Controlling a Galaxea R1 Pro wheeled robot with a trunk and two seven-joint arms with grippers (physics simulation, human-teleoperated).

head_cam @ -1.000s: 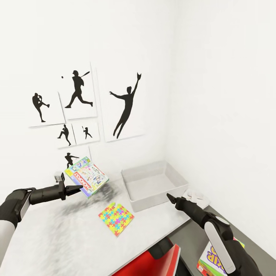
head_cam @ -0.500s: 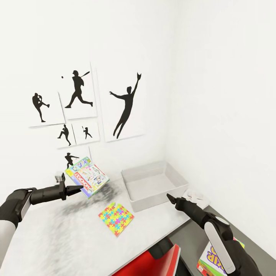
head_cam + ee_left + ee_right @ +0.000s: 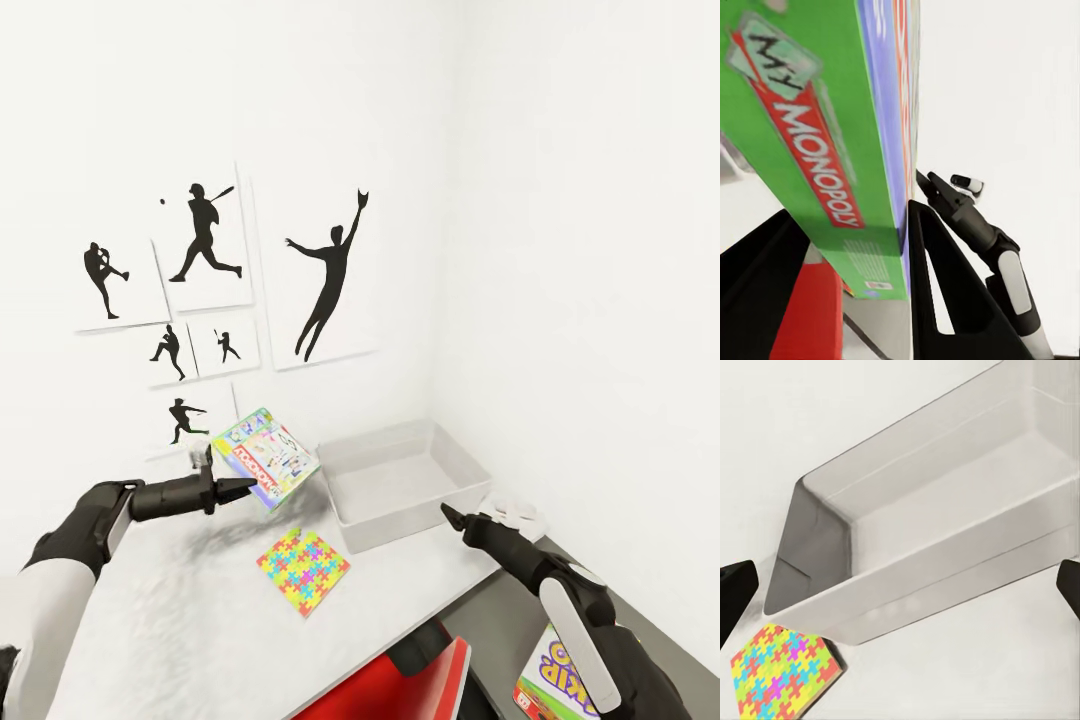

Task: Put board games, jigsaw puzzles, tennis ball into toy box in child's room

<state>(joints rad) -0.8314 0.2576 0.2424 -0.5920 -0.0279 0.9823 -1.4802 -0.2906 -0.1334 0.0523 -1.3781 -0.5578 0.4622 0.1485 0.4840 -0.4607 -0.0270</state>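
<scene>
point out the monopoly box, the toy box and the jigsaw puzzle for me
Monopoly box (image 3: 266, 456): head view, middle of its lid.
Toy box (image 3: 412, 522): head view, near outer wall.
Jigsaw puzzle (image 3: 302, 572): head view, centre of its coloured lid.

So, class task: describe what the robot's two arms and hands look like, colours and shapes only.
Both arms are matte black with white shell panels. The left hand and right hand end in slim, pointed black fingers. A small pale camera module sits near the right wrist.
</scene>
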